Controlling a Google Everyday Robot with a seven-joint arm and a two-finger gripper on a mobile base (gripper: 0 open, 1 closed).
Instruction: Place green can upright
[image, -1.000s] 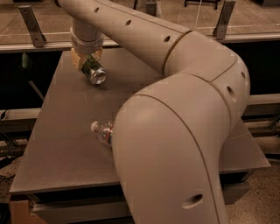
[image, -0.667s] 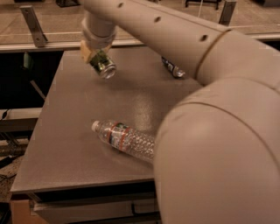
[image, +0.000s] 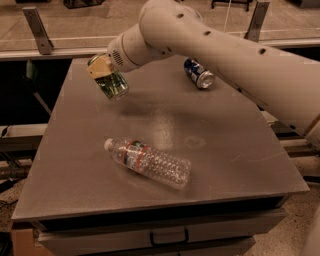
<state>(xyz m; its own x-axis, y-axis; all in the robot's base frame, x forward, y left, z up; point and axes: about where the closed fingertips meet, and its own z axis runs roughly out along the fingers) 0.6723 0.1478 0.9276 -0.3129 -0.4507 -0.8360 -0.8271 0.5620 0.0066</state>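
The green can (image: 112, 83) hangs tilted in the air above the far left part of the grey table (image: 225, 150), its silver rim pointing down and to the right. My gripper (image: 102, 70) is shut on the can, with tan fingers (image: 99, 66) clamped round its upper end. The white arm reaches in from the right across the top of the view.
A blue can (image: 198, 73) lies on its side at the far right of the table. A clear plastic water bottle (image: 148, 162) lies on its side in the near middle. A drawer with a handle (image: 167, 235) runs under the table's front edge.
The arm has swung back, uncovering the table, the bottle and the blue can. The gripper has lifted the green can a little.
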